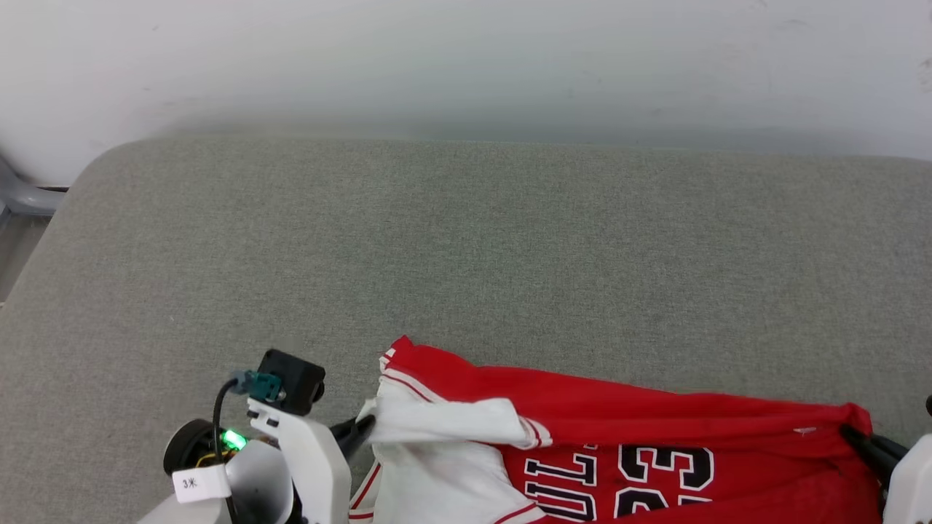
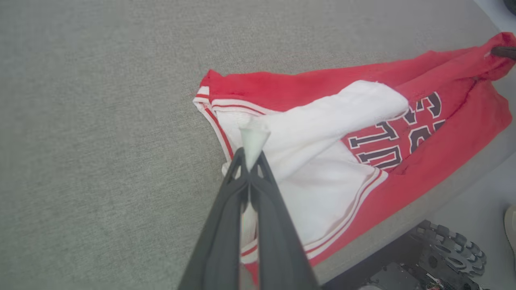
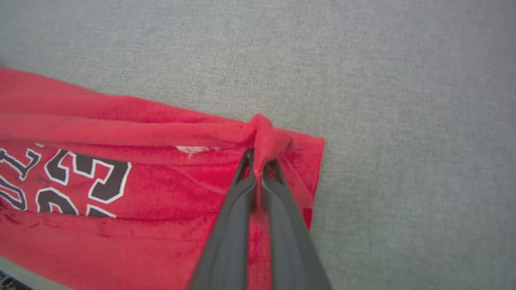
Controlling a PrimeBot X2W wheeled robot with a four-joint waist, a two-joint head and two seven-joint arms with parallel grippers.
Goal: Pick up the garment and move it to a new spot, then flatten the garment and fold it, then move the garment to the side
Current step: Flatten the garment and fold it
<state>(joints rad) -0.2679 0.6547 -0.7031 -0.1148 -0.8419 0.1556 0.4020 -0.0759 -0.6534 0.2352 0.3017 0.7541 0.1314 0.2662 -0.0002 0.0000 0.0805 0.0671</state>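
The garment (image 1: 655,415), a red jersey-style shirt, lies along the near edge of the grey fabric-covered counter (image 1: 466,240), stretched sideways between the two grippers. Part of it runs out of the head view at the bottom. The rest of the counter stretches bare up to a pale wall (image 1: 466,65).

The left gripper (image 1: 364,426) is clenched on the white sleeve (image 1: 451,422) at the garment's left end. In the left wrist view its two dark fingers (image 2: 225,225) are pressed together, and a small peak of white cloth stands pinched out between the tips of the left gripper (image 2: 250,161). The white sleeve (image 2: 322,117) is folded across the red body of the garment (image 2: 443,161), partly covering the black, white-edged lettering. A band of red-and-white striped trim (image 2: 213,121) edges the cloth just beyond the fingertips.

The right gripper (image 1: 848,434) is clenched on the red cloth at the garment's right end. In the right wrist view the right gripper (image 3: 258,163) has its fingers closed on a bunched ridge of red fabric near the corner, and the garment (image 3: 161,193) runs off to that view's left with the number 23 (image 3: 80,177) showing sideways. The number 23 (image 1: 662,466) sits between the two grippers in the head view.

Below the counter's edge, the left wrist view shows a black treaded wheel (image 2: 455,245).
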